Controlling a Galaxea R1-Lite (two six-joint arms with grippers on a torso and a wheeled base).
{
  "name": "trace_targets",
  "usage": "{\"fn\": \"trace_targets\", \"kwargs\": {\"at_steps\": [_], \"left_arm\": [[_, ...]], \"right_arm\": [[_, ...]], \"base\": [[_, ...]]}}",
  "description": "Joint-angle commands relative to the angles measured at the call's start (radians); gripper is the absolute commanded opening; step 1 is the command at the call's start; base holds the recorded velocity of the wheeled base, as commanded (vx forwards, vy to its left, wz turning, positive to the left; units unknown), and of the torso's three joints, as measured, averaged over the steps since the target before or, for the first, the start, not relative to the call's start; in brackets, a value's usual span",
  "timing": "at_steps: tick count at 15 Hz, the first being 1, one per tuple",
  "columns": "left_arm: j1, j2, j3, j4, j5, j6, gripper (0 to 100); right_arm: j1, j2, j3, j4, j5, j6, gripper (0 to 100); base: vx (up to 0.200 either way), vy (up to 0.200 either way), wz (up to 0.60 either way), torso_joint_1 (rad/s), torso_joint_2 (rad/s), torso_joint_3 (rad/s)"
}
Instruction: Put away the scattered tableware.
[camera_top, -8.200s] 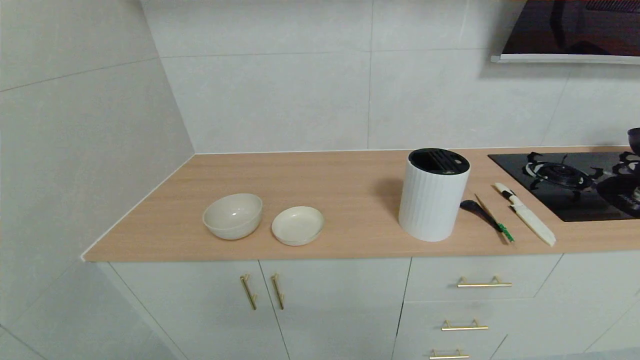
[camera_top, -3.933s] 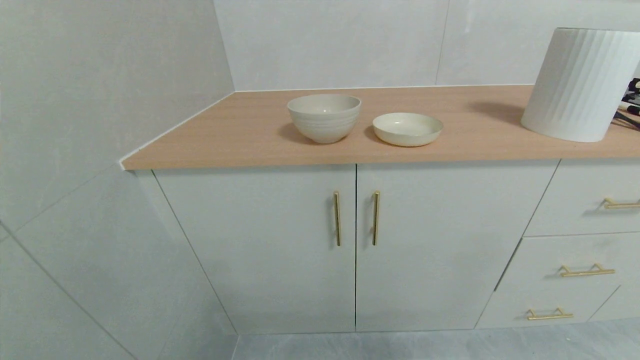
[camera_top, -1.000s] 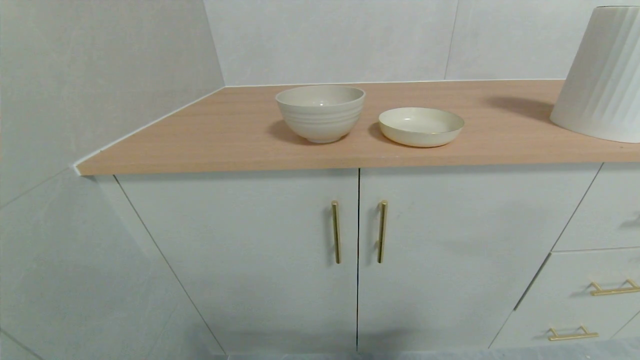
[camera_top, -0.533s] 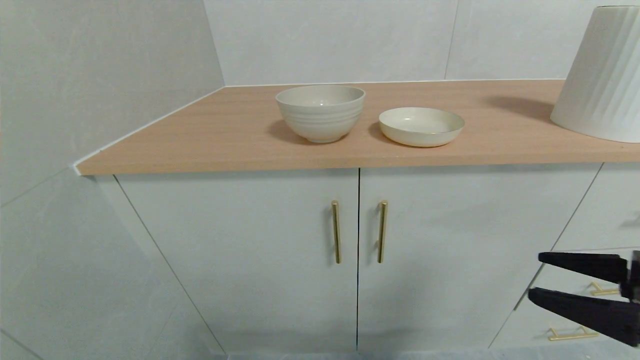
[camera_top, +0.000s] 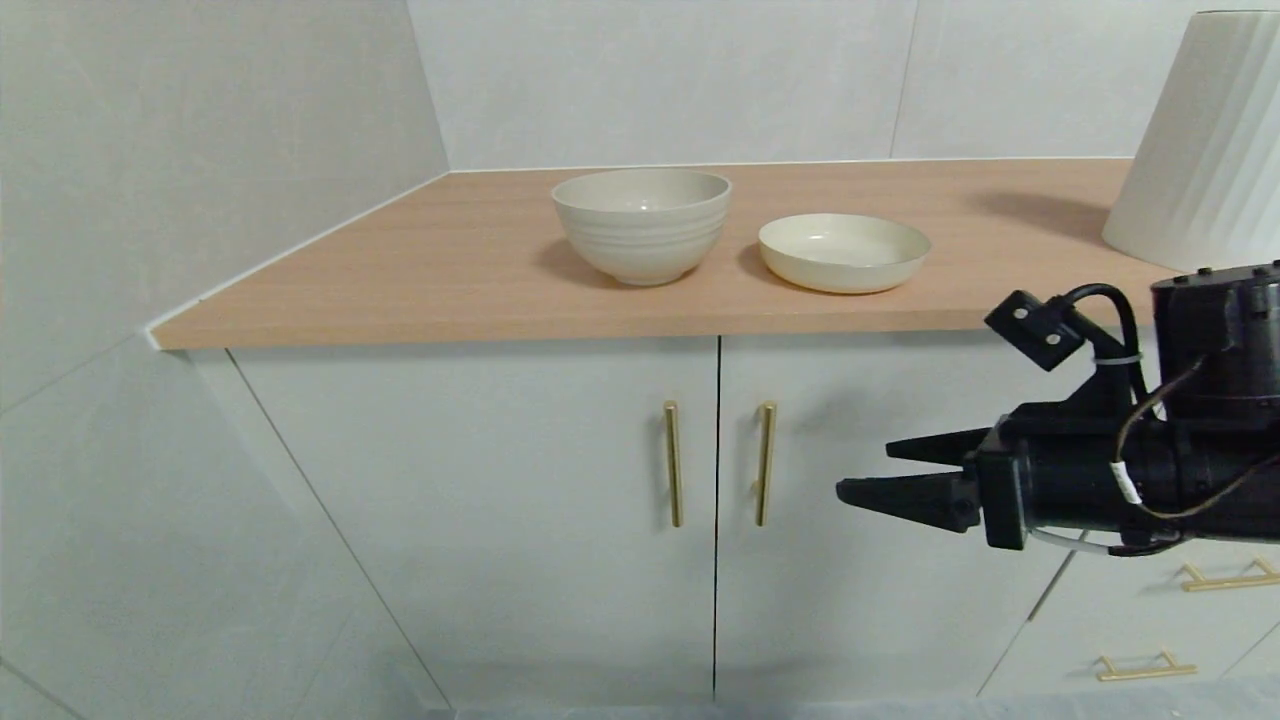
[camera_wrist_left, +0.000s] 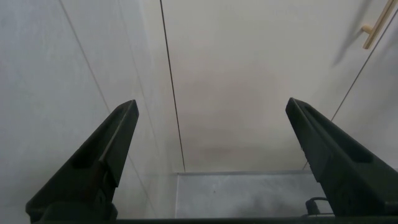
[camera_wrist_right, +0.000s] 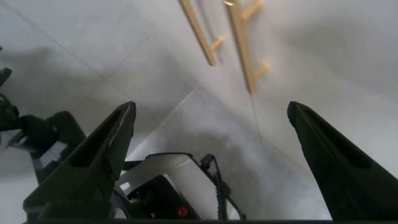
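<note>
A deep beige bowl (camera_top: 640, 225) and a shallow cream dish (camera_top: 843, 252) stand side by side on the wooden countertop (camera_top: 400, 280). Below them are two white cabinet doors with upright gold handles (camera_top: 673, 463) (camera_top: 765, 463). My right gripper (camera_top: 868, 470) is open and empty in front of the right door, level with its handle and a little to the right of it. The right wrist view has the open right gripper (camera_wrist_right: 211, 115) with both gold handles (camera_wrist_right: 245, 43) beyond it. My left gripper (camera_wrist_left: 211, 118) is open and empty, low before a cabinet front near the floor.
A tall white ribbed container (camera_top: 1210, 150) stands on the counter at the right edge. Drawers with gold pulls (camera_top: 1235, 578) lie right of the doors. A tiled wall (camera_top: 150, 150) closes the left side.
The head camera dropped and came closer to the cabinet over the earlier frames. In the last second my right arm entered from the lower right and moved left and up toward the right door handle.
</note>
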Motion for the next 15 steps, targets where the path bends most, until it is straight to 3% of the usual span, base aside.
{"fn": "trace_targets", "kwargs": {"at_steps": [1,7,15], "left_arm": [[0.0,0.002,0.0,0.001,0.0,0.001,100],[0.0,0.0,0.0,0.001,0.0,0.001,100],[0.0,0.0,0.0,0.001,0.0,0.001,100]], "right_arm": [[0.035,0.095,-0.046,-0.002,0.0,0.0,100],[0.101,0.248,-0.018,-0.19,-0.066,0.009,100],[0.112,0.313,-0.006,-0.35,-0.069,0.09,100]], "base": [[0.0,0.0,0.0,0.0,0.0,0.0],[0.0,0.0,0.0,0.0,0.0,0.0],[0.0,0.0,0.0,0.0,0.0,0.0]]}}
